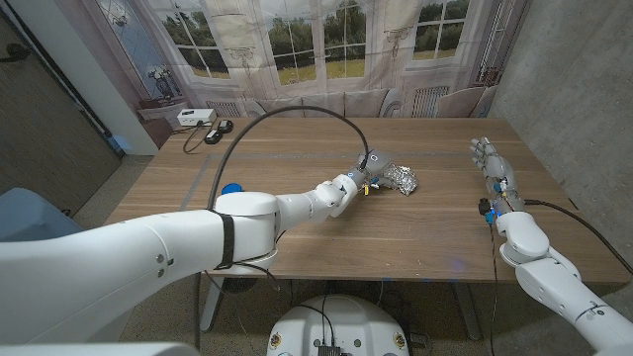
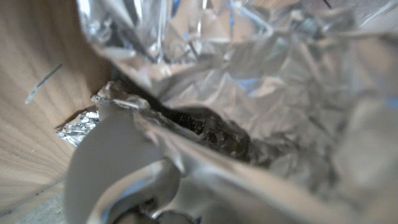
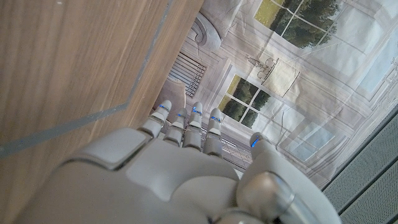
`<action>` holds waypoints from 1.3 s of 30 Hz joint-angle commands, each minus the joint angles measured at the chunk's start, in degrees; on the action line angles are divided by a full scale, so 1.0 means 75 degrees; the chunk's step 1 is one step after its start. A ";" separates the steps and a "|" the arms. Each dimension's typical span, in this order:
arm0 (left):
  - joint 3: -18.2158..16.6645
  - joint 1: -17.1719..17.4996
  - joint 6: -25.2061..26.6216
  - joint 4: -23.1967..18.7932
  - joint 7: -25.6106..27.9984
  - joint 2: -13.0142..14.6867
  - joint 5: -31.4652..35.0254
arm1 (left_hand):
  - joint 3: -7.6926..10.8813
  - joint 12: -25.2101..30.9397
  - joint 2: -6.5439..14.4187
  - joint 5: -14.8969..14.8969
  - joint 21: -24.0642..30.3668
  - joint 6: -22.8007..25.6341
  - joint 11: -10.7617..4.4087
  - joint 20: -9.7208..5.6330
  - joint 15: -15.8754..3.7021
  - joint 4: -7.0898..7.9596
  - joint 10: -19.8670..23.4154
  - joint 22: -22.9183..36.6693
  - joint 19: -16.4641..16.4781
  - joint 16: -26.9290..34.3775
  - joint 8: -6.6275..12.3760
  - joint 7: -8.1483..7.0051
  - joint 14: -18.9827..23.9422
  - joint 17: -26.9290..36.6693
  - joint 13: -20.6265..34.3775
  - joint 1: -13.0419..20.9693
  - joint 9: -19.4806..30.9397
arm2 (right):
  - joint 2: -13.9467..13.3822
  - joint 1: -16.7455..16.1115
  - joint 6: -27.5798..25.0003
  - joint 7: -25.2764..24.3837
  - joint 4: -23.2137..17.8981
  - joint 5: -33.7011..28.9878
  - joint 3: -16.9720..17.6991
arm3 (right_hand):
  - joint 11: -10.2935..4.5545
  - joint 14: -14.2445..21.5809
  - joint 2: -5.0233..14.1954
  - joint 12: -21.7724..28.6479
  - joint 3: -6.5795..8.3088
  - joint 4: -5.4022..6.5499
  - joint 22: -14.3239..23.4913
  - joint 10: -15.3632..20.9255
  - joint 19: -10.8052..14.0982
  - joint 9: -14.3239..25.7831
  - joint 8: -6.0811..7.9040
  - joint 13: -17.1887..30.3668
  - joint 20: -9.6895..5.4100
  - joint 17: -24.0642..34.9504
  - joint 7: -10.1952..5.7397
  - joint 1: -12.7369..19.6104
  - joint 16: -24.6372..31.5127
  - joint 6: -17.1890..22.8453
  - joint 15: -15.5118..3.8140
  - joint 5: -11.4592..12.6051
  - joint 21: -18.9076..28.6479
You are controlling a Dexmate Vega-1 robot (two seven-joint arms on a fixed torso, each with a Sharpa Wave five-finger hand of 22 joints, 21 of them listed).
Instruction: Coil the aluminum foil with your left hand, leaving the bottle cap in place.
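A crumpled piece of aluminum foil (image 1: pixel 399 177) lies near the middle of the wooden table (image 1: pixel 297 222). My left hand (image 1: pixel 358 180) reaches across to the foil's left end and grips it. Up close in the left wrist view, the creased foil (image 2: pixel 249 87) folds over my left hand's fingers (image 2: pixel 118 162). A small blue bottle cap (image 1: pixel 230 188) sits on the table far to the left, beside my left arm and apart from the foil. My right hand (image 1: pixel 494 166) stands at the table's right side with fingers straight and apart, holding nothing; the right wrist view shows its palm (image 3: pixel 186 174).
A white box (image 1: pixel 195 117) and a black item (image 1: pixel 220 128) with a cable sit at the table's far left corner. A black cable (image 1: pixel 297 111) arcs above my left arm. Bare wood lies between the foil and my right hand.
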 commanded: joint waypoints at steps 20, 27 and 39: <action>-0.0524 0.0036 0.0120 0.0053 0.0028 -0.0182 0.0002 | -0.0085 -0.1558 -0.0608 0.0214 -0.3836 -0.3545 0.0606 0.3096 0.1314 0.0249 -0.3529 -0.1051 -0.4874 -0.3234 -0.0027 -0.0685 -0.6103 -0.0305 -0.1252 -0.3111 -0.0149 | -0.0034 -0.0212 0.0045 -0.0054 -0.0203 -0.0138 0.0139 | -0.0003 0.0125 0.0006 0.0012 0.0003 0.0061 0.0021 0.0055 0.0073 0.0035 -0.0062 0.0008 -0.0011 0.0024 0.0004 0.0013 0.0020 0.0050 0.0056 0.0002 0.0050; -0.1001 0.0021 -0.0276 -0.1176 -0.0736 0.0556 -0.0208 | -0.0061 -0.1527 -0.0196 -0.0097 -0.4355 -0.3816 0.0857 0.3124 0.1840 0.0271 -0.3998 -0.1040 -0.5418 -0.3243 -0.0002 -0.0716 -0.6953 -0.0300 -0.1341 -0.3842 -0.0137 | -0.0036 -0.0226 -0.0002 -0.0092 -0.0241 -0.0177 0.0150 | -0.0001 0.0135 0.0004 0.0004 0.0003 0.0064 0.0021 0.0055 0.0074 0.0036 -0.0070 0.0008 -0.0015 0.0024 -0.0001 0.0015 0.0018 0.0060 0.0057 0.0002 0.0049; -0.1321 -0.0064 -0.0632 -0.1824 -0.1553 0.0907 0.0043 | 0.1626 0.0026 0.0705 -0.0850 -0.4557 0.0178 0.0879 0.3037 0.1215 -0.1127 -0.1434 -0.0854 -0.4036 -0.2347 0.1651 0.0377 -0.4595 0.0036 -0.0602 -0.1981 0.0383 | 0.0053 -0.0248 0.0218 -0.0188 -0.0194 -0.0328 0.0195 | -0.0012 0.0228 0.0006 -0.0017 0.0006 0.0074 0.0020 0.0044 0.0131 0.0037 -0.0105 0.0009 -0.0003 0.0024 -0.0033 0.0017 0.0041 0.0038 0.0043 0.0003 0.0066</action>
